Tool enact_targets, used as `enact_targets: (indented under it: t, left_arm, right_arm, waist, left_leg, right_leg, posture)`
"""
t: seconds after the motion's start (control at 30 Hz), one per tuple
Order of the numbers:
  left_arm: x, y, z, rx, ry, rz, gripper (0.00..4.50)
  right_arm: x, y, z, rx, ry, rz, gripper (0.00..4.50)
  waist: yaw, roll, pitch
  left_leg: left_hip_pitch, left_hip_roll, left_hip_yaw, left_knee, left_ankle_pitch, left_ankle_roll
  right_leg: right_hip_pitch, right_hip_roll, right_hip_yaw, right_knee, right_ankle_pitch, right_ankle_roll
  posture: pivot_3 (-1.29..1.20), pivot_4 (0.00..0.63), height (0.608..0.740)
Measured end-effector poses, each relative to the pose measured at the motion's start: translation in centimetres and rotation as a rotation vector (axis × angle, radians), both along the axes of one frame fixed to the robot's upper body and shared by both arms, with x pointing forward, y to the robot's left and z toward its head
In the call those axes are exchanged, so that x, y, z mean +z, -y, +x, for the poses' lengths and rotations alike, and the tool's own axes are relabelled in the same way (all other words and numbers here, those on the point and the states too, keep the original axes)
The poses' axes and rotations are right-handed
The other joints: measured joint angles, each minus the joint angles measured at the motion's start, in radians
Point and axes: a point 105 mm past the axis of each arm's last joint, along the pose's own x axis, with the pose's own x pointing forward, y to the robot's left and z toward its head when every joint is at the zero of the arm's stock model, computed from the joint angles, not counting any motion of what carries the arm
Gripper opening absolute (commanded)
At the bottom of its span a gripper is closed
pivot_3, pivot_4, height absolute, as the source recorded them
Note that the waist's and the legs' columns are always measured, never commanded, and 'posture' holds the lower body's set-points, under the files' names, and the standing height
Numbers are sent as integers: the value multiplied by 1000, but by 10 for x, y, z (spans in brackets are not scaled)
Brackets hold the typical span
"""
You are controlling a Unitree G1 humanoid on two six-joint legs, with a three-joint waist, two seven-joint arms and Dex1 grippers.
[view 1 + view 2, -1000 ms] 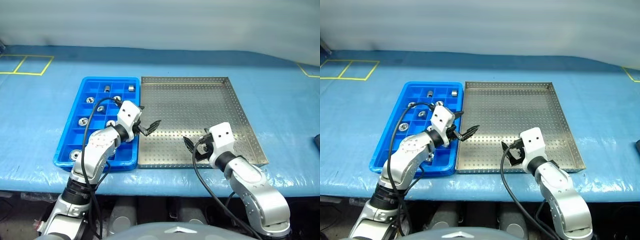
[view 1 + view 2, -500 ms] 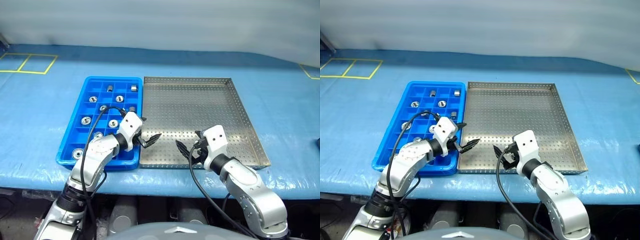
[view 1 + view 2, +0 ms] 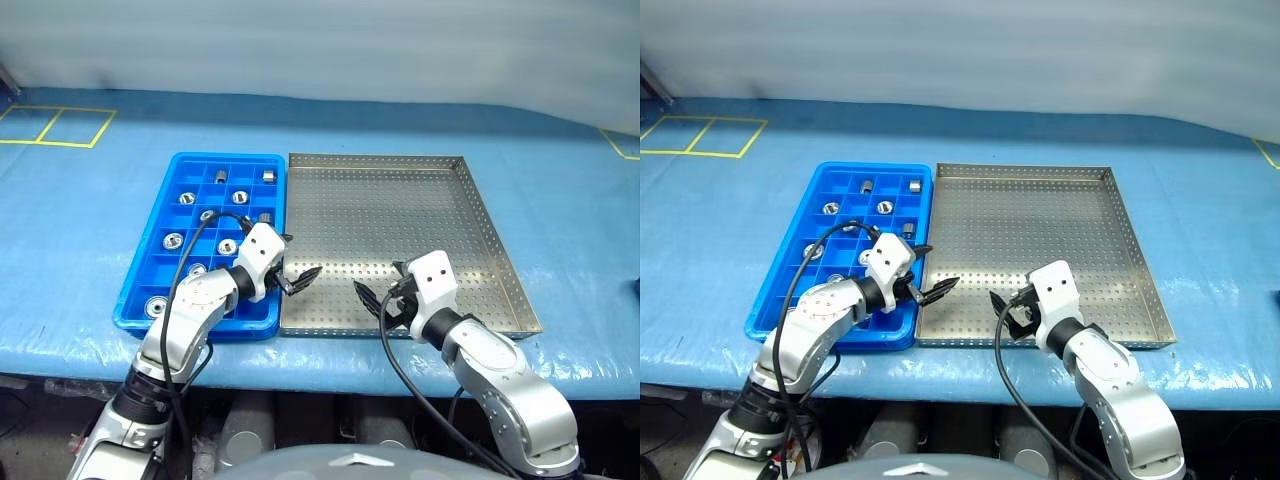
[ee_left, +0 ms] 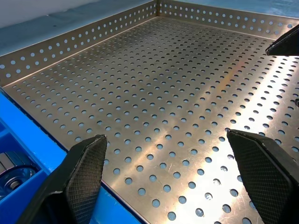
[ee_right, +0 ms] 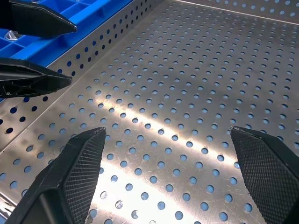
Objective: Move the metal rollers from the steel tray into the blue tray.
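Since a second ago the left gripper [image 3: 296, 278] has drawn back toward the near edge of the steel tray [image 3: 470, 200], and the right gripper [image 3: 373, 300] has edged a little toward the tray's middle; over the last half second neither has shifted. Both now hover low over the near part of the steel tray, tips pointing at each other with a gap between them. The left gripper's fingers [image 4: 84, 172] are spread wide and hold nothing; the right gripper's fingers [image 5: 79, 163] are likewise spread wide and empty. The left one sits just inside the steel tray's left rim, the right one over its near middle. The perforated floor of the steel tray is bare metal. The rollers [image 3: 172, 240] lie in the blue tray [image 3: 150, 215], which touches the steel tray's left rim: they sit singly in separate compartments, two in the far row, others scattered down toward the near corner, where one [image 3: 154, 306] rests. The left arm crosses over the blue tray's near right compartments, hiding what lies there.
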Motion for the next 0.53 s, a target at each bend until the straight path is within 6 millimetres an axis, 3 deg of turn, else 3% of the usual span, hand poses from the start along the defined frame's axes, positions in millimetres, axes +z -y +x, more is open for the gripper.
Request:
enact_targets:
  t: [0.53]
  left_arm:
    - [2,2,0,-20,6,3,4500]
  right_arm:
    - [2,1,2,-11,14,0,4487]
  waist:
    - [0,0,0]
  left_leg:
    - [0,0,0,0,0,0]
  right_leg:
    - [0,0,0,0,0,0]
  posture:
    - [124,150,740]
